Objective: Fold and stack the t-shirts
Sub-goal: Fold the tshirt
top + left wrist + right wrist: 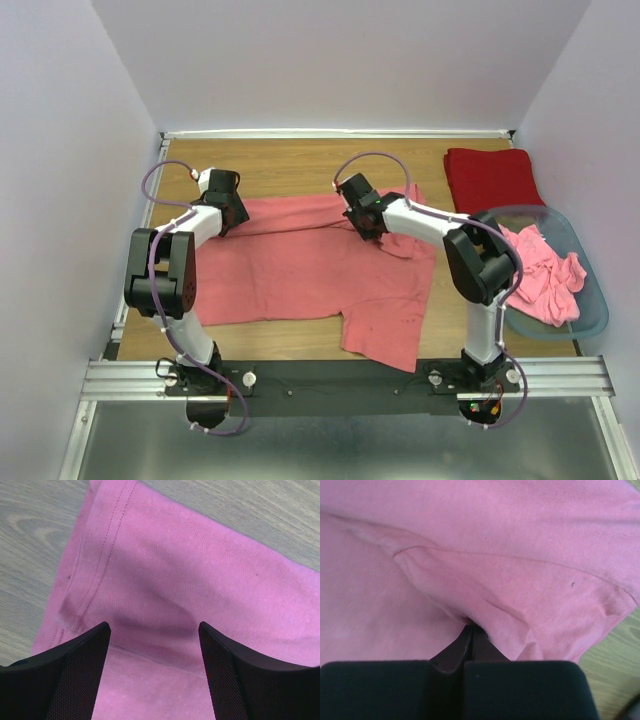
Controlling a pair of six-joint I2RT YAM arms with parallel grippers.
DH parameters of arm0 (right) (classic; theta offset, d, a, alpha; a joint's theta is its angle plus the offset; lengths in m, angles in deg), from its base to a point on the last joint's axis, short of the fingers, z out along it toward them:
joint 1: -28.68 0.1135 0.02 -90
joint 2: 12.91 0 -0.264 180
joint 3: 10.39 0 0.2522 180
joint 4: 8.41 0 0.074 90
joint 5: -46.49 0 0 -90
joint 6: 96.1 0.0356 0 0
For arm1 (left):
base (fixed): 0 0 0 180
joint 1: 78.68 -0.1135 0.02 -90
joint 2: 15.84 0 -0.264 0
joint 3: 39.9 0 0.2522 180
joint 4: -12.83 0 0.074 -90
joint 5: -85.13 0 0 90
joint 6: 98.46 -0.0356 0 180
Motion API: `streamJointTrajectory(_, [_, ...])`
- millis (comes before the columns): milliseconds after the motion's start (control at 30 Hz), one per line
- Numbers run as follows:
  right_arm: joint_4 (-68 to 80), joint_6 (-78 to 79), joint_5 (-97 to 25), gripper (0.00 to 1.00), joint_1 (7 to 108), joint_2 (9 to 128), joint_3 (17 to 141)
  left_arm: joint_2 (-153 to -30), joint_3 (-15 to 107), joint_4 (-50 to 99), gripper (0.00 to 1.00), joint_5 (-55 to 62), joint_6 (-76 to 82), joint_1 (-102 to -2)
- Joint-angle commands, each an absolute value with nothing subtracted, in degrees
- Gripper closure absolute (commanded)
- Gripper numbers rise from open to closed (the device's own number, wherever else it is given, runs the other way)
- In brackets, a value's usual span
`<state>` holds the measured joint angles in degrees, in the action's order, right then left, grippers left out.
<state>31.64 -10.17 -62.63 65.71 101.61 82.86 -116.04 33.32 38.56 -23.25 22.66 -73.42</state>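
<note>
Two arms are seen from the top external view, reaching out over a wooden table (290, 165) on which one salmon-pink t-shirt (300, 275) is spread flat, its near right part hanging towards the near edge. The left gripper (232, 212) is placed over the far left part of that shirt, and the right gripper (365, 225) is set down on it, well in from its far edge, right of the middle. A deep red t-shirt (492, 178) is laid folded at the far right corner of the table, and just near it an oval grey-blue basket (592, 312) is stood, in which crumpled pink t-shirts (545, 275) are heaped. From the left wrist view, the left gripper (154, 626) is shown with its two dark fingers (80, 670) held wide apart above the salmon-pink t-shirt (200, 570); a stitched hem is seen running along the cloth's left edge, with bare table (30, 540) to the left and at the far right. Nothing is held between these fingers, and whether their tips touch the cloth cannot be told. From the right wrist view, the right gripper (471, 630) is shown with its jaws pressed together, and a raised fold of the salmon-pink t-shirt (495, 540) is pinched at their tips, creases being drawn towards that point. A strip of table (620, 645) is visible at the right edge, beyond the cloth's border.
</note>
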Motion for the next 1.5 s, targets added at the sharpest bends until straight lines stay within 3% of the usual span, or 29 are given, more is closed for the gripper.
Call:
streamJointTrajectory(0, [37.2, -8.7, -54.3, 0.99, 65.5, 97.0, 82.1, -116.7, 34.4, 38.6, 0.21, -23.1, 22.5, -73.7])
streamJointTrajectory(267, [48.7, -6.8, -40.1, 0.99, 65.5, 98.2, 84.7, -116.8, 35.1, 39.1, 0.20, -23.3, 22.3, -73.6])
streamJointTrajectory(533, [52.3, -3.6, -35.1, 0.98, 65.5, 101.3, 88.8, -116.6, 35.4, 39.6, 0.20, -23.4, 22.3, -73.7])
streamJointTrajectory(567, [52.4, -3.2, -34.6, 0.93, 65.5, 101.3, 89.4, -116.6, 35.4, 39.6, 0.21, -23.6, 22.3, -73.6])
streamJointTrajectory(633, [52.6, -2.0, -33.3, 0.69, 65.4, 101.9, 91.6, -116.5, 35.4, 39.7, 0.20, -23.9, 22.4, -73.6])
streamJointTrajectory(667, [52.5, -1.6, -33.1, 0.64, 65.4, 102.0, 92.2, -116.7, 35.4, 39.6, 0.20, -23.9, 22.4, -73.6])
streamJointTrajectory(867, [51.1, 1.5, -35.8, 0.58, 56.8, 99.8, 95.0, -117.6, 36.5, 39.6, 0.20, -23.4, 23.1, -74.4])
streamJointTrajectory(1067, [44.1, 7.6, -33.4, 0.55, 44.4, 92.9, 85.6, -119.8, 38.8, 39.9, 0.20, -21.2, 23.4, -75.3])
streamJointTrajectory(1300, [42.2, 13.8, -37.0, 0.57, 41.2, 83.5, 70.6, -122.2, 39.4, 39.5, 0.21, -19.9, 24.2, -76.1])
streamJointTrajectory(1467, [38.0, 17.7, -32.4, 0.61, 39.8, 79.4, 62.8, -123.1, 39.8, 39.6, 0.21, -19.4, 24.2, -76.7])
